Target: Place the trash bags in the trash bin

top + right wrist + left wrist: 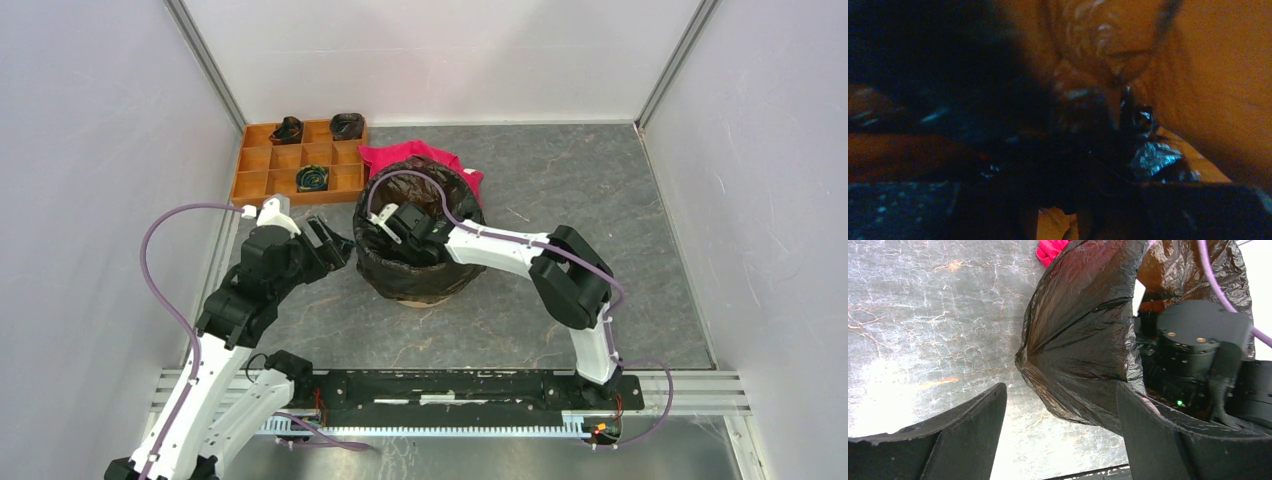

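– Grey stone-look table [600,200], white walls all round. Where's your trash bag [440,272], op?
– In the trash bin [1228,70], centre of table. Black film lines it and folds over the rim, w/ the skirt hanging down the outside nearly to the base. Bin stands upright, mouth up.
– And your hands?
– Your right gripper [392,228] reaches in from 4 o'clock, deep inside the mouth, so it's the nearer arm by far. Its wrist cam shows only dark film vs. orange wall, so I can't tell if the fingers are parted or pinching.
– Left?
– Your left gripper [335,245] sits at the bin's 9 o'clock, fingers spread wide, gripping nothing. Bag skirt lies at its 3 o'clock, just beside the tips.
– Next call?
– Prob. seat the film low inside w/ the right, and the left is placed to steady the outer fold. Red-pink cloth [415,158] at 12 o'clock, orange tray [262,160] at 10. Leave both.
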Available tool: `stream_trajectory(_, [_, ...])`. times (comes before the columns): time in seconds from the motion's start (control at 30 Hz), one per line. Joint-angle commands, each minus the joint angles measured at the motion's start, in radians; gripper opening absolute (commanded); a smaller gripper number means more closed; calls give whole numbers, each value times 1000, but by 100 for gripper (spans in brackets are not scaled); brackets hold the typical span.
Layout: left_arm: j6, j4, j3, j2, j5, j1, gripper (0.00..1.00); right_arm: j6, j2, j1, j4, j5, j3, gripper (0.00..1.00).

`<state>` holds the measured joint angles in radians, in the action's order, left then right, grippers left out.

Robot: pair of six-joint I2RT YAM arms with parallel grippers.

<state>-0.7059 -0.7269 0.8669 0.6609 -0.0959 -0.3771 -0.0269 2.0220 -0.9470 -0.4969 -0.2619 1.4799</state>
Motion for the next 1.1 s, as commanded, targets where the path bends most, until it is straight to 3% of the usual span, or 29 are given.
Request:
stream_trajectory(0.0, [30,21,25,0,7,5,86,5,-137,-4,-12,35,41,37])
stream_trajectory(0.33, [28,30,21,-4,15,5,86,38,-301,-4,-81,87,97,64])
stream_trajectory(0.63, [37,28,32,-18,17,4,87,61,-394,-4,-98,71,170,76])
stream_trajectory(0.9, [95,27,138,-2,12,4,88,38,-631,-4,-8,34,42,88])
stream_trajectory(1.0, [151,48,212,20,45,4,89,36,-738,-5,1,-4,-12,98])
stream_trajectory(1.07, [194,52,289,42,67,5,90,8,-821,-4,-26,-55,-20,98])
